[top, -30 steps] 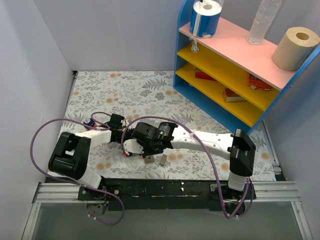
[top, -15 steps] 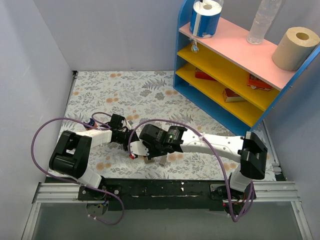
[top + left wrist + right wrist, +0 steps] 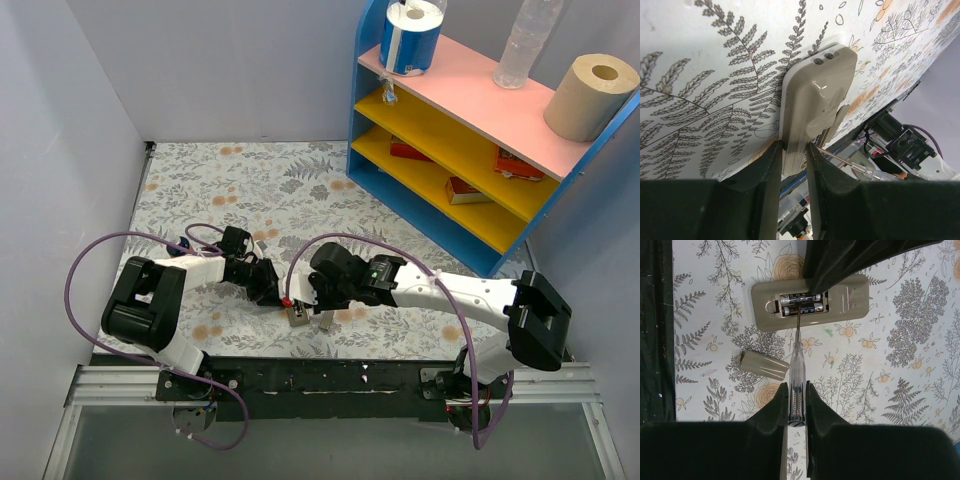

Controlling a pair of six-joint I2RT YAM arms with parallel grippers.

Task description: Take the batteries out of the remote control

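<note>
The remote control (image 3: 810, 307) lies grey back up with its compartment open. Two batteries (image 3: 801, 304) sit side by side inside it. My left gripper (image 3: 794, 150) is shut on the middle of the remote (image 3: 815, 105), and its dark fingers (image 3: 840, 262) show in the right wrist view. My right gripper (image 3: 797, 405) is shut on a clear-handled screwdriver (image 3: 796, 375), whose tip rests at the batteries. In the top view both grippers, left (image 3: 270, 290) and right (image 3: 320, 292), meet over the remote (image 3: 297, 316) near the table's front edge.
The small grey lid (image 3: 764, 365) lies loose on the floral cloth beside the remote, also seen in the top view (image 3: 326, 320). A blue shelf unit (image 3: 470, 130) with rolls and a bottle stands at the back right. The table's front edge (image 3: 330, 365) is close.
My right arm has drawn back to the right, its wrist now right of the remote. My left gripper has shifted slightly down. The remote and lid have stayed in place.
</note>
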